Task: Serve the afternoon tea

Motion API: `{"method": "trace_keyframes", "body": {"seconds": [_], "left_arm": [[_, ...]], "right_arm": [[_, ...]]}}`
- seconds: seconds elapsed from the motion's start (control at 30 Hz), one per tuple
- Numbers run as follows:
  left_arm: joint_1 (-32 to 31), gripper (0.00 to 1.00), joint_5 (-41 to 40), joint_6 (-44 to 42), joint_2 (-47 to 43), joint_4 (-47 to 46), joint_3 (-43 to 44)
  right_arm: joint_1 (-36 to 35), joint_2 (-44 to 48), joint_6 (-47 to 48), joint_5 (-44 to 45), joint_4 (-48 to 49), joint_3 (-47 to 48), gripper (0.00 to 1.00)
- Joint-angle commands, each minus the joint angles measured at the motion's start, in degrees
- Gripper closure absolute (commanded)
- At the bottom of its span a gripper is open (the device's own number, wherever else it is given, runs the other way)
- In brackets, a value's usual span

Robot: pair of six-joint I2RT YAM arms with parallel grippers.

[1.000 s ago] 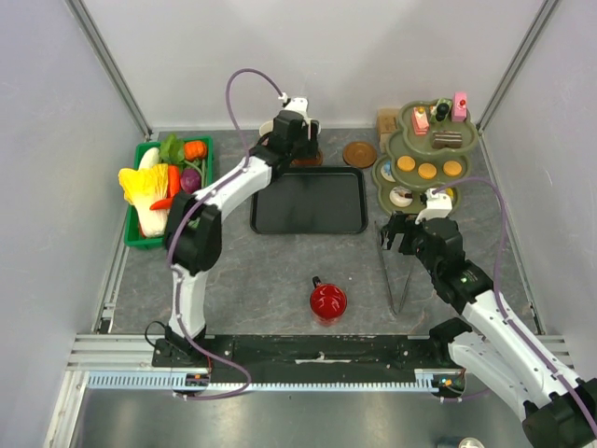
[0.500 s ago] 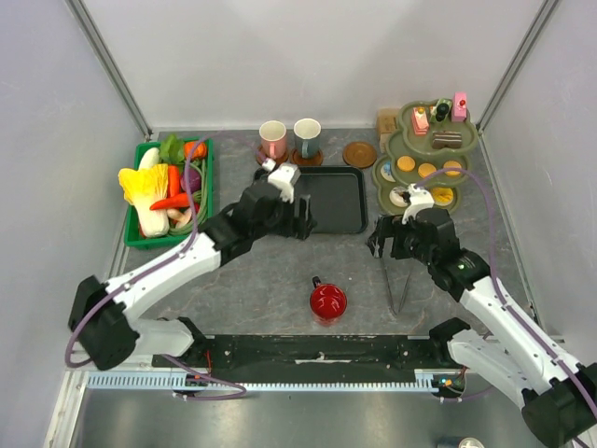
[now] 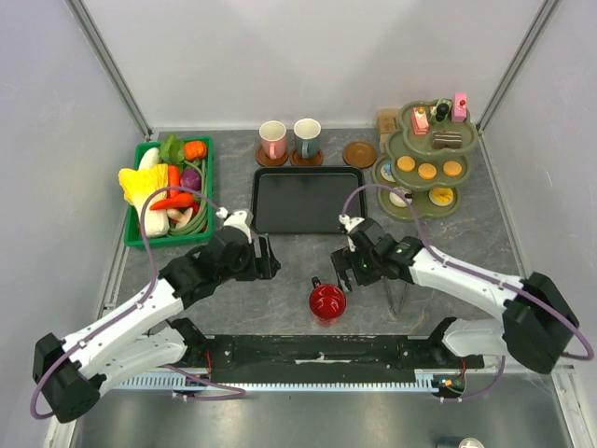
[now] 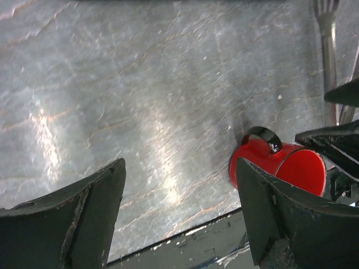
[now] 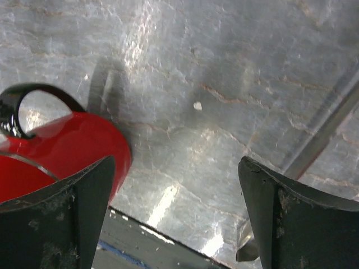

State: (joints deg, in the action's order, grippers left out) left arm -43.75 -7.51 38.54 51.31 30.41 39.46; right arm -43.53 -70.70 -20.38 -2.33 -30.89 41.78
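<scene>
Grey table [image 3: 280, 289]: red mug [image 3: 327, 301] upright near front edge, handle [image 3: 316, 281] at 11 o'clock. Right gripper [image 3: 346, 267] nearer, mug at 7 o'clock from it. Left gripper [image 3: 270, 259] sees mug at 4 o'clock. Both fingers apart, empty.

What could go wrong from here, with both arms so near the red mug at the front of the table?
1. The red mug stands close to the near edge of the table. The open right jaws beside it could tip it or push it off instead of gripping it.
2. The left jaws, also open, face the same mug, so the two arms might collide.
3. The metal tongs lie beneath the right arm, and a low sweep may drag them.
</scene>
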Motion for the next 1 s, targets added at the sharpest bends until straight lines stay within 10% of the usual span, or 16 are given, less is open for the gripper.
{"method": "trace_keyframes", "body": {"seconds": [0.0,0.73,0.97], "left_arm": [[-0.2,0.15,-2.2,7.0,-5.7,5.0,-4.0],[-0.3,0.15,1.8,10.1,-11.8,6.8,-9.0],[-4.0,0.16,22.8,-1.3,-10.4,-23.6,-14.7]], "right_arm": [[-3.0,-6.0,1.5,5.0,4.0,5.2,0.02],[-9.4,-24.3,11.0,-8.3,11.4,18.0,0.02],[-5.6,-13.1,5.4,7.6,7.9,19.0,0.02]]}}
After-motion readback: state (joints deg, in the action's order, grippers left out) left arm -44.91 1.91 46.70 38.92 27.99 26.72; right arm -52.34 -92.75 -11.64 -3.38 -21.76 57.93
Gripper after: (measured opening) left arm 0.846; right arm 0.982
